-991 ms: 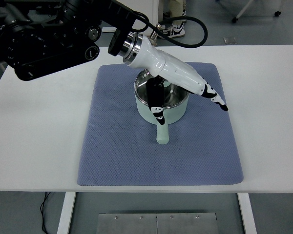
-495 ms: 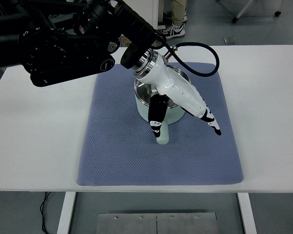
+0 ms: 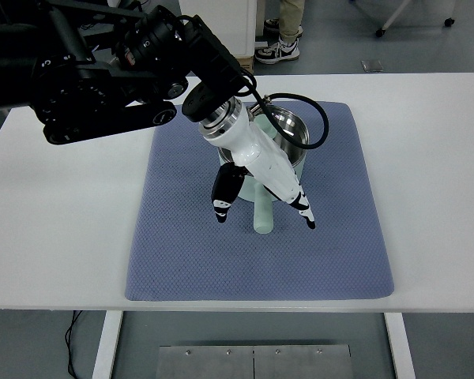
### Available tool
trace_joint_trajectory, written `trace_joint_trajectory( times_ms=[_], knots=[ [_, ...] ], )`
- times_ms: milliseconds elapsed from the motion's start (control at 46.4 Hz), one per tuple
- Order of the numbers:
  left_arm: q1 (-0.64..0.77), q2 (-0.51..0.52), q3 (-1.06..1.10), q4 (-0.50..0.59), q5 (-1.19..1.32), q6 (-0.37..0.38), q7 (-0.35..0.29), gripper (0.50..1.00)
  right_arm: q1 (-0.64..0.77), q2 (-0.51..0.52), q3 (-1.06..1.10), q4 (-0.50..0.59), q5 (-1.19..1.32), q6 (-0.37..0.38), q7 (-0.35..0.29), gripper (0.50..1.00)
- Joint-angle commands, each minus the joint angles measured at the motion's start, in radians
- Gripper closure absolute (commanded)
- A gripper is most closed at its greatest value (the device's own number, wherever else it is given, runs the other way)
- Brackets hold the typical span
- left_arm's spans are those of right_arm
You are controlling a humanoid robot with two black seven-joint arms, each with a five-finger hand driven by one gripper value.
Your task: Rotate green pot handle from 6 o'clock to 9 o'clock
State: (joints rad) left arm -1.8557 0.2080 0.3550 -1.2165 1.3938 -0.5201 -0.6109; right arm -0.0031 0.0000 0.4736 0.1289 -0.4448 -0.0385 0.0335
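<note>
So the green pot (image 3: 288,150) sits toward the far middle of a blue-grey mat (image 3: 189,253) spread on the white tabletop (image 3: 63,237), and its pale green handle (image 3: 262,215) sticks straight out toward the robot's side, basically the 6 o'clock spot. The left arm comes in black and bulky from the upper left, then turns into a white forearm that crosses over the pot's shiny steel inside. The left hand (image 3: 261,201) hangs right above the handle with its fingers (image 3: 221,207) spread apart and holding nothing: the thumb with its black-and-white tip points down just left of the handle, and the other fingers end just to the right of it, so the handle lies between them. No tip actually touches the handle, but can't tell whether any touches the mat. Somebody's sneakers (image 3: 278,50) show on the floor beyond the far edge of the tabletop.
</note>
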Motion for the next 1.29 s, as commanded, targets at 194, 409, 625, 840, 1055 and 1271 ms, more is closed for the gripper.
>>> trace_joint_trajectory(
  times_ms=[194,409,625,840,1055,1271],
  knots=[
    [-0.011,-0.013,0.045,0.000,0.020,0.000,0.000,0.500,0.000,0.000,0.000,0.000,0.000,0.000,0.000,0.500],
    [-0.013,-0.041,0.059,0.000,0.022,0.000,0.000,0.500,0.000,0.000,0.000,0.000,0.000,0.000,-0.001,0.500],
    [-0.011,-0.075,0.061,0.005,0.022,0.000,0.000,0.500,0.000,0.000,-0.001,0.000,0.000,0.000,0.000,0.500],
    [-0.011,-0.093,0.088,0.009,0.024,0.002,0.000,0.500,0.000,0.000,0.000,0.000,0.000,0.000,0.000,0.500],
    [-0.016,-0.119,0.098,0.011,0.028,0.002,0.000,0.500,0.000,0.000,-0.001,0.000,0.000,0.000,0.000,0.500],
    [-0.016,-0.133,0.128,0.012,0.028,0.002,0.000,0.500,0.000,0.000,0.000,0.000,0.000,0.000,-0.001,0.500]
  ],
)
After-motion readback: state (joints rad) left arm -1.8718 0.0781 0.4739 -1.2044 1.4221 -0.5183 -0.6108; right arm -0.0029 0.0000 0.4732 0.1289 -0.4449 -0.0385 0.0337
